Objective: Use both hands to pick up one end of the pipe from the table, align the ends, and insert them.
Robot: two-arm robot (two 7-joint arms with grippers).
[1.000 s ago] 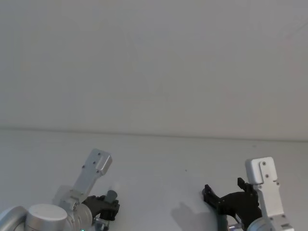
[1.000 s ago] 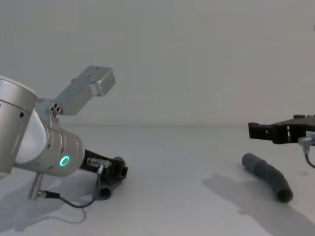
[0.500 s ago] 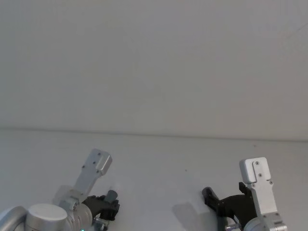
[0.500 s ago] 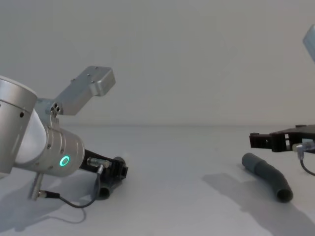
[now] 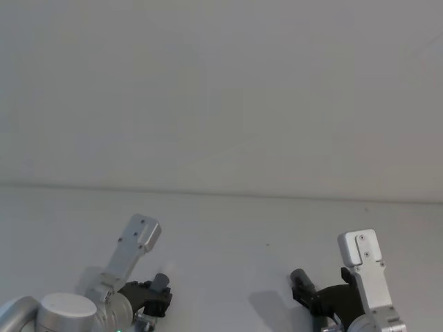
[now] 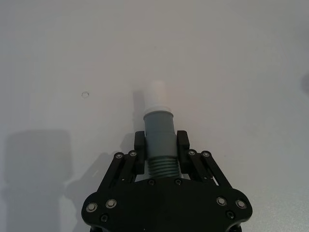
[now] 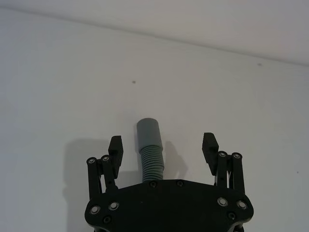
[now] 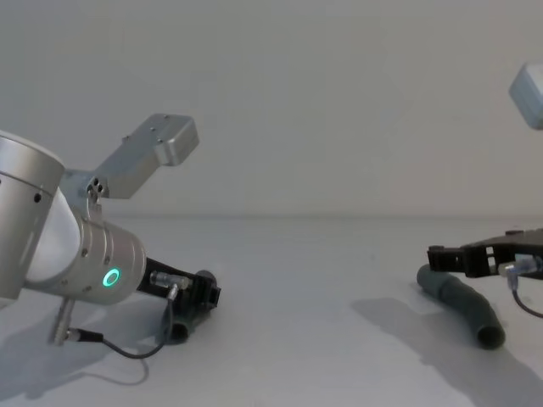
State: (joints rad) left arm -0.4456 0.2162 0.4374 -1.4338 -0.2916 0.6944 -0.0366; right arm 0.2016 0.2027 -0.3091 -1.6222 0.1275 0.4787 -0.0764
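**Right pincer poised over the second hose: mind an off-centre grip**

Your left pincer (image 6: 161,144) is clamped narrow on the white-tipped hose (image 6: 159,128). It grips just behind the grey collar, and the white tip (image 6: 157,94) pokes out past its fingers. In the chest view this sits at the lower left, low over the worktop (image 8: 297,280). The hose's tail seems to touch the surface there, though the arm hides too much to be sure.

Your right pincer (image 7: 163,144) stands wide open, astride the cuffed hose (image 7: 150,162). That hose lies flat on the worktop at the lower right of the chest view, with its cuff (image 7: 147,130) pointing ahead of the fingers. Neither finger touches it yet.

Here is where it could go wrong.

- **Off-centre close:** The hose lies nearer one finger than the other. That finger would likely strike first and roll or shove the hose sideways before the other arrives.
- **Grip too far back:** The fingers line up with the rear of the smooth cuff and the start of the ribbing. A grip there may let the bent piece swing, leaving the cuff pointing off line.
- **Push while misaligned:** If you press the ends together like that, the ribbing would probably buckle, or the white tip would catch on the cuff's rim.
- **Low lift on the left:** If the tail drags on the worktop, it could twist the hose in the left pincer.
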